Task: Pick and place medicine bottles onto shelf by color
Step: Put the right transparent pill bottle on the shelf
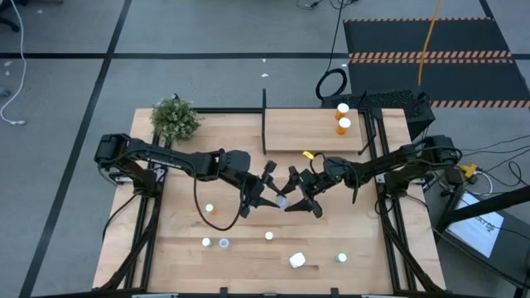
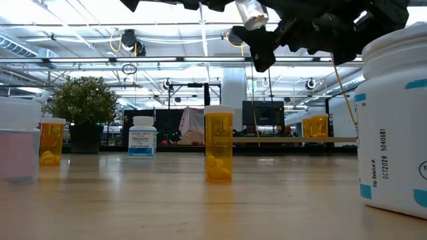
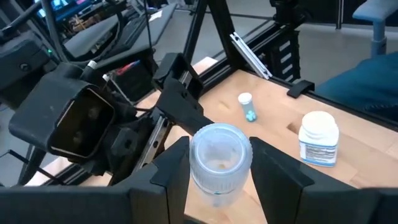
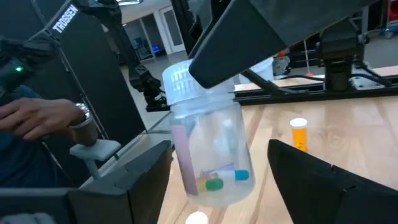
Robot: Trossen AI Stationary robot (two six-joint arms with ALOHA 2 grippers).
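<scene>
1. My left fingers [image 3: 214, 180] grip a small clear plastic bottle with a white ribbed cap [image 3: 216, 163], held in the air above the middle of the surface [image 1: 248, 248], just off the front edge of the light wooden shelf [image 1: 298, 132].
2. My right fingers [image 4: 217, 180] stand wide on either side of the same bottle, not touching it.
3. I judge it light, stiff and a little slick; a few pills sit loose inside.
4. Best hold for my right fingers: the smooth body below the cap, squarely.
5. Two orange bottles [image 1: 343, 117] stand near the shelf's right edge.
</scene>
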